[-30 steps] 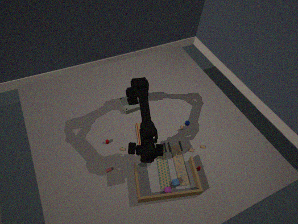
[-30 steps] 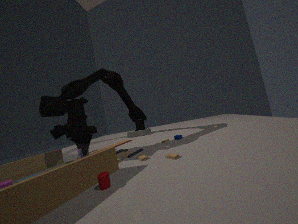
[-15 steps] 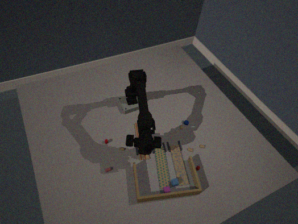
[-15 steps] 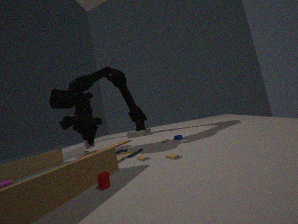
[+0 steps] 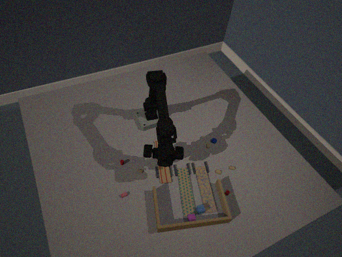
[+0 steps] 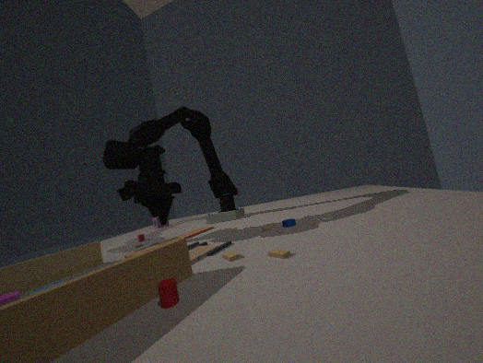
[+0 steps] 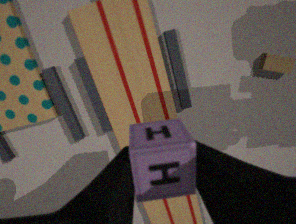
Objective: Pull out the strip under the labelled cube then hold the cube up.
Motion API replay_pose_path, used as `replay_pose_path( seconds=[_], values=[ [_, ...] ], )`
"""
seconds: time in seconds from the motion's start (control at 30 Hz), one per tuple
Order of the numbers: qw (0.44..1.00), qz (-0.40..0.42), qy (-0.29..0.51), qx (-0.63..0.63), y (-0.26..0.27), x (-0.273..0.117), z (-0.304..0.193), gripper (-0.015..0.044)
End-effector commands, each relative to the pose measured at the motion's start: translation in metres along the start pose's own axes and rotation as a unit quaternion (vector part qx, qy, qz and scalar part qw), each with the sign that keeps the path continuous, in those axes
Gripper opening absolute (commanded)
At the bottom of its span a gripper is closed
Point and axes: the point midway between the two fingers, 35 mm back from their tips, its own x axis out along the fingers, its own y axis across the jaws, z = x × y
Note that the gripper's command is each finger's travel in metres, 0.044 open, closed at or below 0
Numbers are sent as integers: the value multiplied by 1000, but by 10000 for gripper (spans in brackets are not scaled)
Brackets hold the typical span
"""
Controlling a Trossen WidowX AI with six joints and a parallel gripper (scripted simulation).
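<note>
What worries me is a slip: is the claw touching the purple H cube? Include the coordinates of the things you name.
Touching. The wrist view shows it: the claw (image 6: pixel 160 223) (image 7: pixel 158 149) has a dark finger against each side of the purple H cube (image 6: pixel 156 223) (image 7: pixel 164 170).

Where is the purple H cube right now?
In the wrist view, the purple H cube sits low and just right of centre, between the pincer's fingertips, in front of the red-striped strip.
</note>
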Motion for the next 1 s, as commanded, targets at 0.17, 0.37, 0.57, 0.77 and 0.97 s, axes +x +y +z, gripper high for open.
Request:
replay_pose_path(
  seconds=[0.17, 0.37, 0.57, 0.77, 0.97],
  values=[
    [1000, -1, -3, -3, -6, -1, -20, 0],
    [1000, -1, -3, -3, -5, -32, -20, 0],
    [1000, -1, -3, -3, -6, -37, -20, 0],
    [1000, -1, -3, -3, -6, -37, -20, 0],
    [1000, -1, -3, -3, -6, -37, -20, 0]
  ],
)
